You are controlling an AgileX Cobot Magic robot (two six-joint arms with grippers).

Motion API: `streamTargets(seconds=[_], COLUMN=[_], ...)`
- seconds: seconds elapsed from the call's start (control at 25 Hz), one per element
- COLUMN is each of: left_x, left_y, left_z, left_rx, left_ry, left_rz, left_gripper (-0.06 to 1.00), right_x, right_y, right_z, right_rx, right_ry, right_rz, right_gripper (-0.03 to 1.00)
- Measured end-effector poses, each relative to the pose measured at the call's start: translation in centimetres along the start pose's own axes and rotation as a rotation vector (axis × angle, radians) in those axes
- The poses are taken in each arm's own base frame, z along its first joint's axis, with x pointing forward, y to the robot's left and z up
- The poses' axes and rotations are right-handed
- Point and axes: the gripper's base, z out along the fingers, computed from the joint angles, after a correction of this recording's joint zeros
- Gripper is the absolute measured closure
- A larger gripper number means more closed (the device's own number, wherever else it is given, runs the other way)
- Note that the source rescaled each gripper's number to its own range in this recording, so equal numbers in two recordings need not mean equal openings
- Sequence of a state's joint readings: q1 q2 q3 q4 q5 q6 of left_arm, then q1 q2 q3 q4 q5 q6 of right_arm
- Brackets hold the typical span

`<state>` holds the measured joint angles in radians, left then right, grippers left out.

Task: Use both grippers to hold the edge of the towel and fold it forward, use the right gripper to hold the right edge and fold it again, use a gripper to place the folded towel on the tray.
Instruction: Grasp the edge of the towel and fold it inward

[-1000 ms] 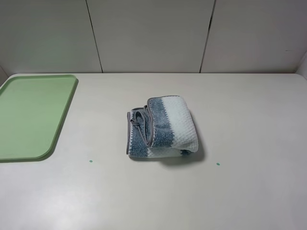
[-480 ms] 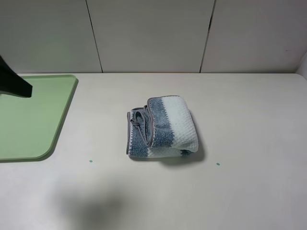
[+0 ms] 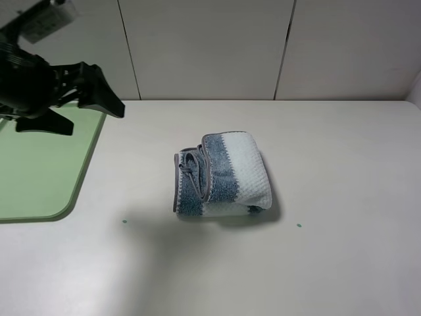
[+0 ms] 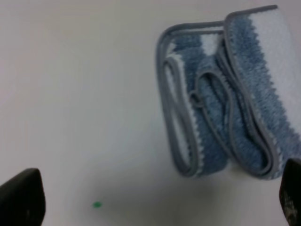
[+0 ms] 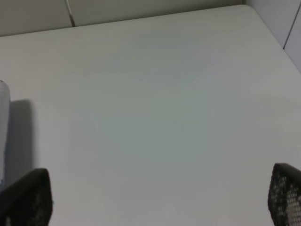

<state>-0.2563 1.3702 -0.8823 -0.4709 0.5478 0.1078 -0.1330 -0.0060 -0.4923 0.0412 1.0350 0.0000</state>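
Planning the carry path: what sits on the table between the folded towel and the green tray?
Nothing but bare tabletop, by the exterior high view, apart from one small green dot lying nearer the front, between the towel and the tray.

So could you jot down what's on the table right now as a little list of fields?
towel: folded, striped blue and white, lying mid-table
tray: pale green, at the table's left edge, nothing on it
left end effector: open, above the tray's far corner, holding nothing
right end effector: open, over bare table
towel on tray: no
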Motion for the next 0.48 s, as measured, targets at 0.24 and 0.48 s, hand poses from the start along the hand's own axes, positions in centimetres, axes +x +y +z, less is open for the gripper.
streamTargets(seconds=[0.24, 0.48], left_x=[-0.4, -0.4], left_y=[-3.3, -5.4], left_z=[4.8, 8.0], left_rx=[0.028, 0.013], left_ry=[0.074, 0.137], left_rz=[-0.008, -0.001], left_gripper=[-0.05, -0.05], right_x=[0.0, 0.0], right_y=[0.0, 0.0], right_z=[0.0, 0.0], right_rx=[0.0, 0.0], right_ry=[0.0, 0.0], right_rz=[0.0, 0.0], right_gripper=[-0.03, -0.03])
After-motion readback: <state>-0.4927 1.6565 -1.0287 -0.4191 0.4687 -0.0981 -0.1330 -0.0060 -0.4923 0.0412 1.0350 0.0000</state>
